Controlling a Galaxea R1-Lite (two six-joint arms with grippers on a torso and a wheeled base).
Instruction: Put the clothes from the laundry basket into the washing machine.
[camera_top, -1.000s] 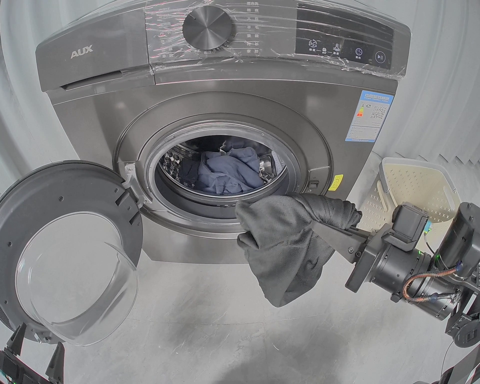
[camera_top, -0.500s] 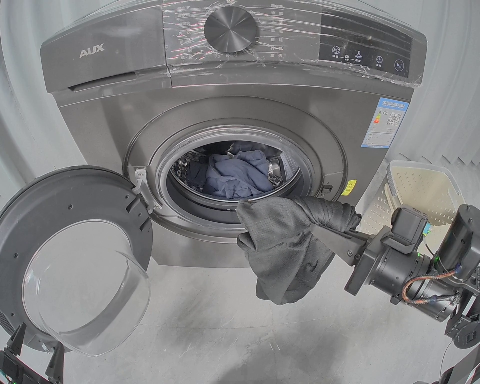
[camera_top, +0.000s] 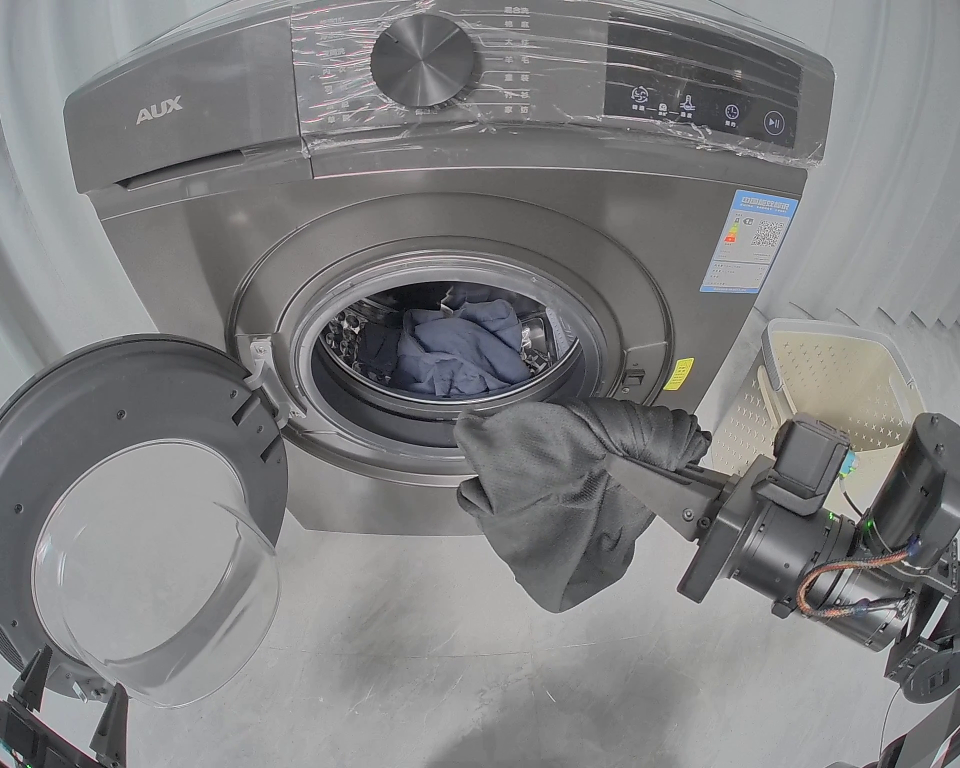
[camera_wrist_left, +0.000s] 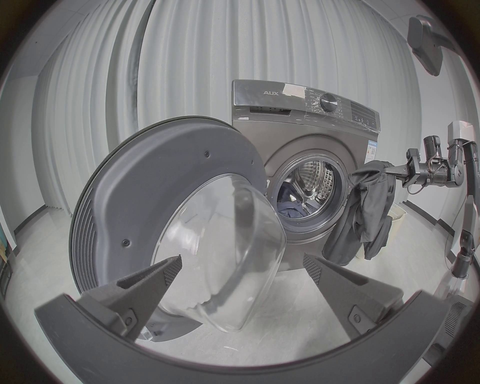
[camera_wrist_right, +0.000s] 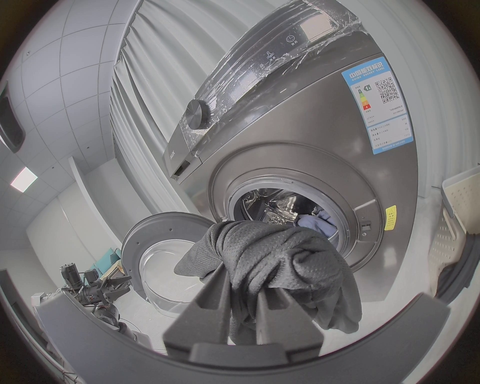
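**The hanging cloth may catch on the rim**

The right tool (camera_wrist_right: 245, 300) is clamped on a bunched-up part of a dark grey cloth (camera_top: 560, 490). The cloth is in the air, just in front of the washing machine (camera_top: 450, 190), at about 5 o'clock from the round opening (camera_top: 420, 425). It is not inside yet. Most of it hangs down lower than the bottom rim. Blue clothes (camera_top: 460, 350) lie in the drum. The laundry basket (camera_top: 840, 370) stands at 3 o'clock from the machine. The door (camera_top: 130, 400) is swung open at 8 o'clock from the opening. The left tool (camera_wrist_left: 241, 260) is low by the door, with its fingers apart and nothing in them.

Here is what I think could go wrong. If the tool goes straight in, the long hanging part may fold over the rim and stay outside. Then the door may not shut on it. The tool sits close to the rim at 4 o'clock, so it may bump the rim if it goes in too low. The tool holds only a small bunch, so a snag may pull the cloth free and drop it on the floor (camera_top: 420, 640). Lifting the cloth higher first looks safer.
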